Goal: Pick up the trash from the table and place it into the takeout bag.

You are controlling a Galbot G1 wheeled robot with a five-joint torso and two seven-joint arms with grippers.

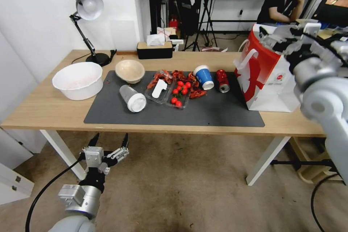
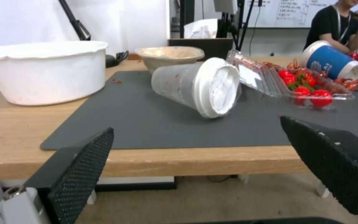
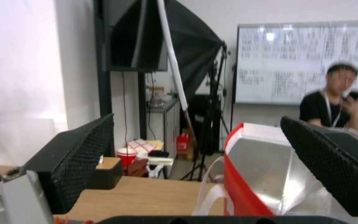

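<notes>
Left gripper (image 1: 110, 144): I saw it low on the near left, below the table edge, jaws spread wide and empty, pointing towards the mat.
Table (image 1: 43, 110): light wood, with the dark grey mat (image 1: 217, 114) across its middle.
Lidded cup (image 1: 132, 98): translucent, white lid, on its side at the mat's near left; I judged it could roll off line if one pad touched it first.
Clear tray (image 1: 170, 92): it held red tomatoes and a white piece, just right of the lidded cup; a wide approach could catch its rim.
Beige bowl (image 1: 129, 70): upright at the mat's far left corner.
Blue cup (image 1: 203, 77): tipped over, white base towards me, beside red scraps.
Red can (image 1: 222, 80): on its side, between the blue cup and the bag.
Takeout bag (image 1: 266, 79): red and white, upright at the right end, mouth open; I judged a bump from the arm could topple it.
Right gripper (image 1: 286, 38): over the bag's mouth, jaws wide, holding nothing.
</notes>
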